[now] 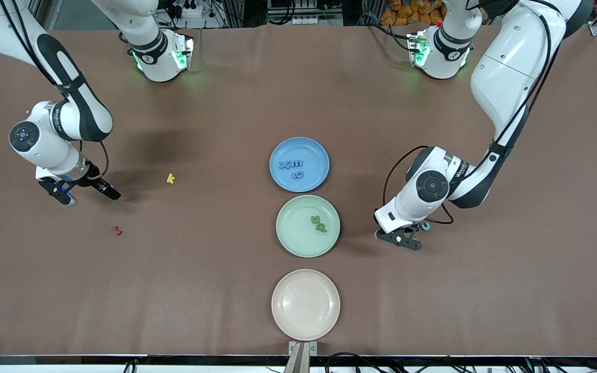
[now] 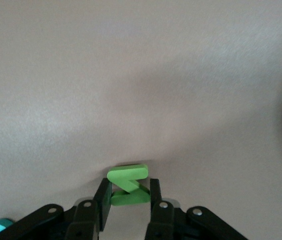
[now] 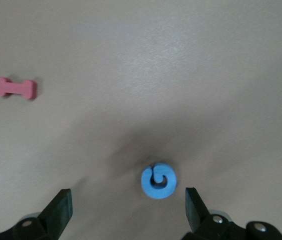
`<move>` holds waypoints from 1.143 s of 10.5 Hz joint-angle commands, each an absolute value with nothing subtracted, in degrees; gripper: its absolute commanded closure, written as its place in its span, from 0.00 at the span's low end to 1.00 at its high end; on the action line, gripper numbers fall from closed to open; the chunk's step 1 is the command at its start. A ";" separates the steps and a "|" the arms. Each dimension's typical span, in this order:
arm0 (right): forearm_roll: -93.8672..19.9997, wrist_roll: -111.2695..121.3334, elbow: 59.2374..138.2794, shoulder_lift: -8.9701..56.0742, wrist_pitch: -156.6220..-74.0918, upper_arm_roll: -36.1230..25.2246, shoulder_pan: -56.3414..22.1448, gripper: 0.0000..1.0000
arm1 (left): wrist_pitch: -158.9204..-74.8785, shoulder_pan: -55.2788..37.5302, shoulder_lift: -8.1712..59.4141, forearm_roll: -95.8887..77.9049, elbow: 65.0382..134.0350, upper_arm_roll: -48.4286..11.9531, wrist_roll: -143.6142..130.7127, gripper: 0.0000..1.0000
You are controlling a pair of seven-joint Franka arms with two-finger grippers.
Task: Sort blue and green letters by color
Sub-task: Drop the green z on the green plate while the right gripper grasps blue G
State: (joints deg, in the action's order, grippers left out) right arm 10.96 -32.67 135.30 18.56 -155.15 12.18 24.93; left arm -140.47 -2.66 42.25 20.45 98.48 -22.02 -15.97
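My left gripper (image 1: 399, 238) is low over the table beside the green plate (image 1: 296, 233), toward the left arm's end. In the left wrist view its jaws (image 2: 129, 192) are shut on a green letter N (image 2: 127, 174); the front view hides that letter under the hand. My right gripper (image 1: 88, 194) hangs open toward the right arm's end. A round blue letter (image 3: 158, 181) lies on the table between its fingers (image 3: 127, 200), closer to one finger. The blue plate (image 1: 311, 150) holds three blue letters (image 1: 291, 165). Two green letters (image 1: 318, 223) lie in the green plate.
A pale pink plate (image 1: 306, 304) stands nearest the front camera, in line with the other two plates. A yellow letter k (image 1: 170, 178) and a small dark red letter (image 1: 116, 230) lie on the brown table near the right gripper; the red letter (image 3: 16, 88) also shows in the right wrist view.
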 commanded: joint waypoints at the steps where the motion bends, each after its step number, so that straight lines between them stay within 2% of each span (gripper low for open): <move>1: 15.37 -32.17 135.97 20.56 -158.73 10.38 26.63 0.00 | -140.19 -3.95 41.40 21.63 97.04 -22.58 -17.58 1.00; 7: 16.44 -32.25 135.88 22.23 -160.92 9.58 26.72 0.00 | -140.27 -14.41 42.71 19.08 88.87 -22.76 -28.29 1.00; 8: 16.52 -32.26 135.97 22.85 -161.71 9.58 26.63 0.08 | -140.62 -14.50 42.98 18.46 88.68 -22.76 -29.43 1.00; 10: 16.52 -32.08 135.97 23.64 -162.07 9.58 26.37 0.60 | -143.16 -18.08 45.86 18.02 87.28 -22.33 -33.46 1.00; 11: 16.52 -32.17 136.23 23.73 -162.07 9.58 26.19 0.77 | -144.22 -18.89 46.84 18.10 86.75 -21.98 -35.92 1.00; 12: 16.52 -32.17 136.49 23.73 -162.07 9.58 26.19 0.85 | -144.32 -18.98 47.45 18.19 86.66 -21.97 -36.03 0.86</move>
State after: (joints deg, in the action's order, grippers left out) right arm 15.75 -32.31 135.66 22.83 -161.25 9.39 25.95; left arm -142.93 -16.92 44.38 19.19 89.36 -23.02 -33.56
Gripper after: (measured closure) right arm 0.335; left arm 0.656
